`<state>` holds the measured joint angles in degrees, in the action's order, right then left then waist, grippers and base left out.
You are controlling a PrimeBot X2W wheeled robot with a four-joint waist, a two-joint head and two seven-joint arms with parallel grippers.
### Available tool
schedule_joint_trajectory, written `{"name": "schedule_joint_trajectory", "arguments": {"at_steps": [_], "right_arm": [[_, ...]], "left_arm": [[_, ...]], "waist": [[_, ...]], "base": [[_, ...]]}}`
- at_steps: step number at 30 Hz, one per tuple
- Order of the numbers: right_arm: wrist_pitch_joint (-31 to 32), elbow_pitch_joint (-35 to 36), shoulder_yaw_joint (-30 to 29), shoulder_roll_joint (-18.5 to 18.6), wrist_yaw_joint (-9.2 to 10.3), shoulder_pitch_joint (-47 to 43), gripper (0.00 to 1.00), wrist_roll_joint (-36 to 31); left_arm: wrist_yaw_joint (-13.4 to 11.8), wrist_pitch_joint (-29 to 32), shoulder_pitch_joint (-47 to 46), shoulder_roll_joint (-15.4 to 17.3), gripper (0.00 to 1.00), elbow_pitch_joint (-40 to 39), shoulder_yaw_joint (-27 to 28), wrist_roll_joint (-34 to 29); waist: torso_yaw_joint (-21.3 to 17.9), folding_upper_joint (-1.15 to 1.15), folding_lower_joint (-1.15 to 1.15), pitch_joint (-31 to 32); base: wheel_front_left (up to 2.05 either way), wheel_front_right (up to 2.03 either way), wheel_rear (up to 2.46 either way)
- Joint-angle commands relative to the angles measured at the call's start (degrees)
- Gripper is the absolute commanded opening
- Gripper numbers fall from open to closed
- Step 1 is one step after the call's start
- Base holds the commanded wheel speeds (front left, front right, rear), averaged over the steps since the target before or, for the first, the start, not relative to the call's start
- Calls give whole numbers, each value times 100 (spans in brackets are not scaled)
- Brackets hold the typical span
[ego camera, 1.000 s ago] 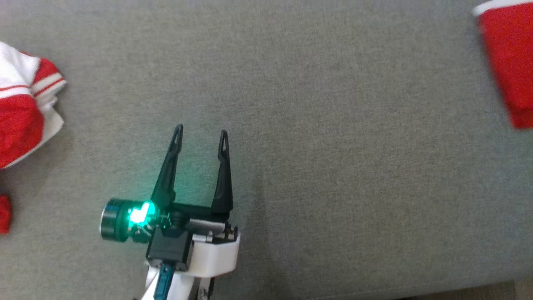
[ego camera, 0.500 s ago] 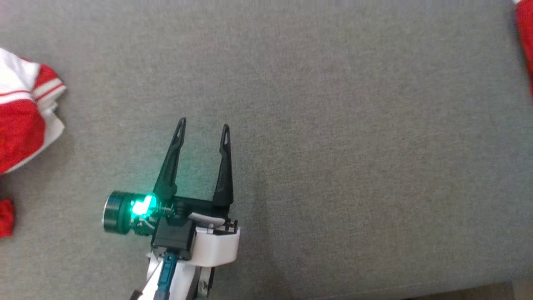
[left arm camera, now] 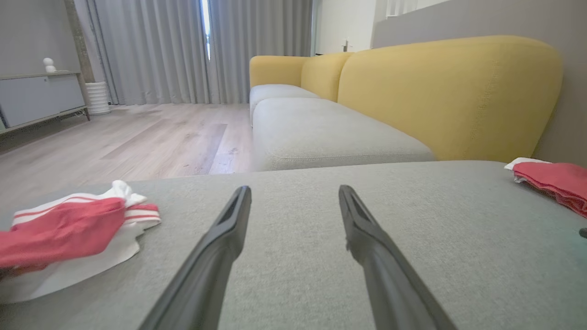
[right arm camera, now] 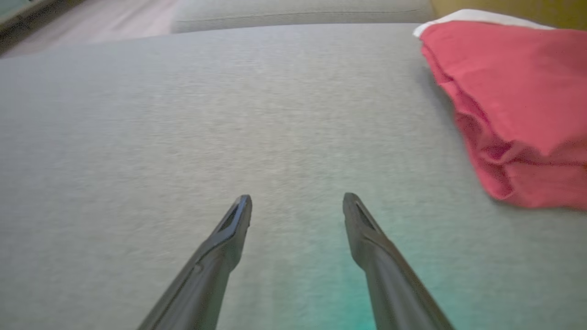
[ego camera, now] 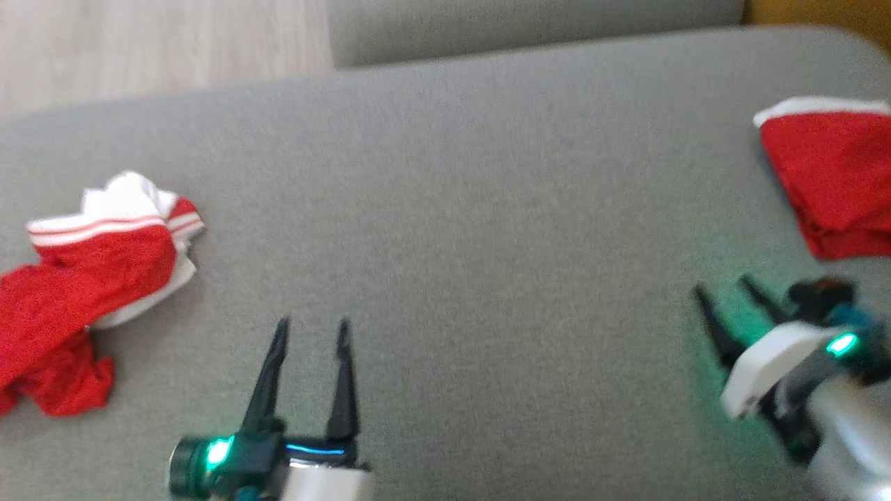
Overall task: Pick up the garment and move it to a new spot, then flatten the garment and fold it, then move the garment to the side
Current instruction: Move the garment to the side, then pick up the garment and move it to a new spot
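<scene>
A folded red garment [ego camera: 828,174] with a white edge lies flat at the far right of the grey cushion [ego camera: 473,209]. The right wrist view has it at the upper right [right arm camera: 518,101]. My right gripper [ego camera: 720,284] is open just short of it, apart from the cloth, its fingers [right arm camera: 297,197] holding nothing. My left gripper [ego camera: 312,323] is open and empty over bare cushion at the lower left, seen closer in the left wrist view [left arm camera: 294,188].
A crumpled red-and-white garment [ego camera: 90,278] lies at the cushion's left edge, left of my left gripper, and also in the left wrist view [left arm camera: 59,229]. Wooden floor [ego camera: 153,49] lies beyond the far edge. A yellow sofa back [left arm camera: 449,91] rises at the right.
The head camera has swung, so the whole picture shifted: the cushion's far edge and the floor now show. My right gripper has come into view, open, near the folded garment.
</scene>
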<state>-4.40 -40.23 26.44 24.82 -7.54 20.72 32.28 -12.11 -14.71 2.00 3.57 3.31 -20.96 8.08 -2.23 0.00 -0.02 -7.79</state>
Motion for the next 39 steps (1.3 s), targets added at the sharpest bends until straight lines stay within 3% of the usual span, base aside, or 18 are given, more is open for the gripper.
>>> {"name": "schedule_joint_trajectory", "arguments": {"at_steps": [1,5,10,13,14,20,26,39], "right_arm": [[-287,142,156,-140,5,-163,100,-29],[-813,167,225,-602,5,-456,100,-354],[-1045,334,-211,-985,5,-819,100,-954],[-1054,658,-596,-1124,5,-1015,100,-1179],[-1057,1138,-954,-1254,5,-1275,100,-1468],[-1058,2134,-1578,-1584,5,-1949,100,-1997],[-1059,2659,-1826,-1769,5,-2471,100,-2260],[-1059,2802,-2018,-1895,5,-2750,100,-2411]], "left_arm": [[26,-29,158,-33,100,-108,402,343],[112,-29,340,-59,100,52,753,752],[291,-29,283,-65,100,120,973,505],[382,-29,266,-65,100,136,1029,350],[486,-29,267,-64,100,180,1056,190],[622,-29,370,-65,100,329,1196,32],[698,-29,478,-66,100,588,1447,-30],[886,-29,544,-65,100,946,1614,-291]], "waist": [[118,0,2,746],[168,0,2,1042],[231,0,2,1306],[239,0,2,1393],[237,0,2,1473],[215,0,2,1632],[192,0,2,1750],[197,0,2,1868]], "base": [[0,0,0],[0,0,0],[0,0,0],[0,0,0],[0,0,0],[0,0,0],[0,0,0],[0,0,0]]}}
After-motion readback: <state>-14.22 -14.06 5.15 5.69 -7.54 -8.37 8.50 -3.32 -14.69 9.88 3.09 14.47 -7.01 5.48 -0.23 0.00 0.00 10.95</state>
